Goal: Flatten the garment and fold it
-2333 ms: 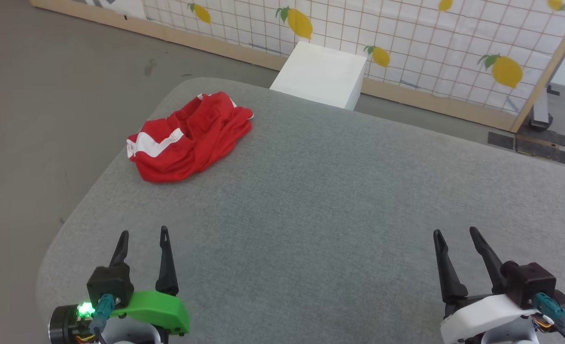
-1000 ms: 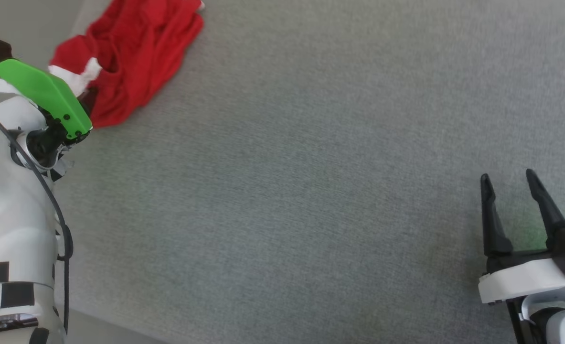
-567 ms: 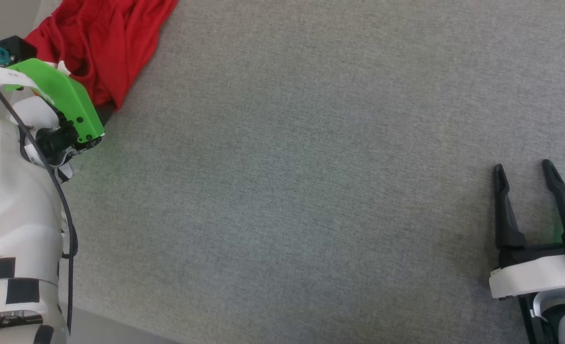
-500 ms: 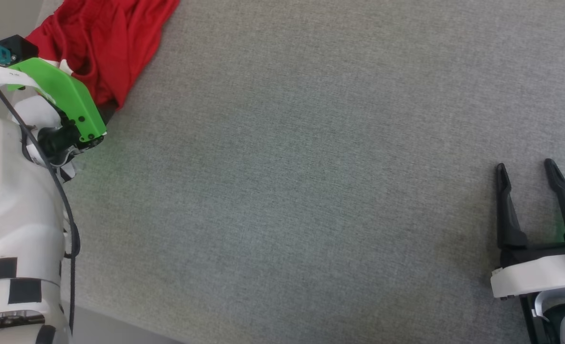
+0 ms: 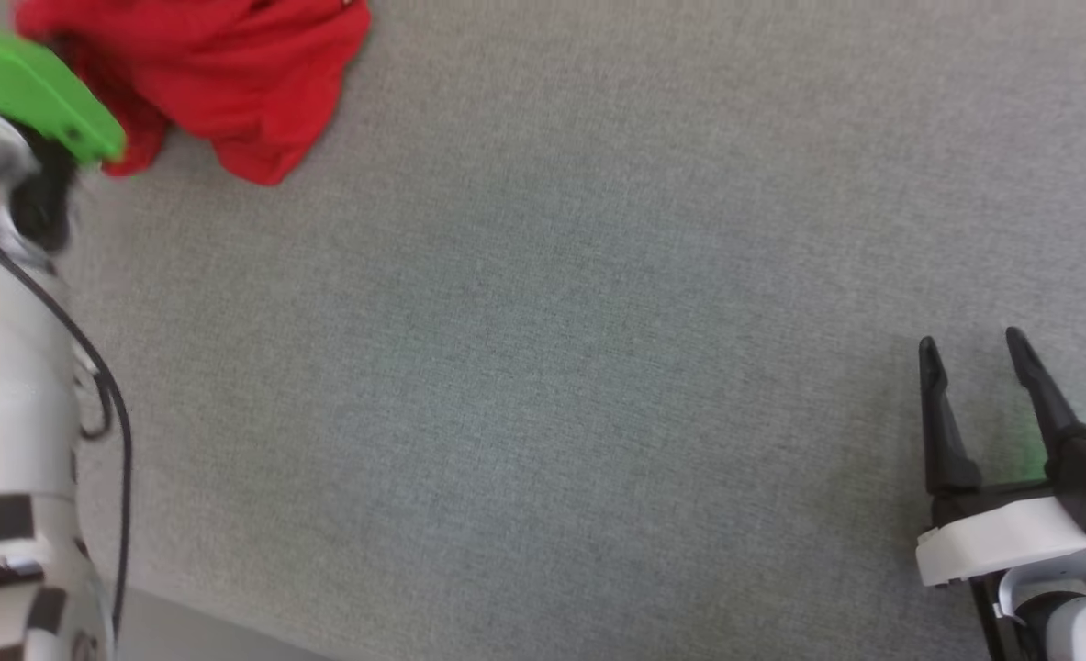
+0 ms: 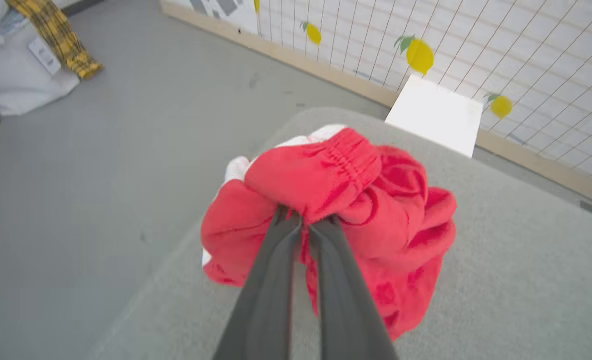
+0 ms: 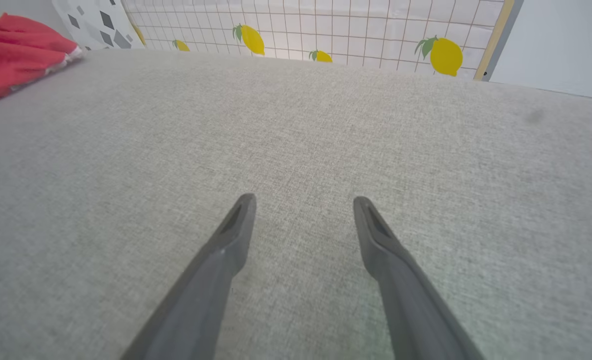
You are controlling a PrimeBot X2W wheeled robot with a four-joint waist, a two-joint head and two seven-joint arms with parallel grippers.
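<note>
Head camera: I look steeply down on the grey table (image 5: 543,367). Left wrist camera sits close over the garment (image 6: 391,210), facing the far lemon screen (image 6: 526,50). Right wrist camera skims low and shares both.

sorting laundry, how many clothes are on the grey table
1: the red shorts, bunched near the left edge of the table, pinched in the shut left gripper. Others may lie out of view.

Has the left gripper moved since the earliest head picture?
Yes. Against the table, the left gripper has gone from the near edge to the far left corner, where it is shut on the red shorts.
</note>
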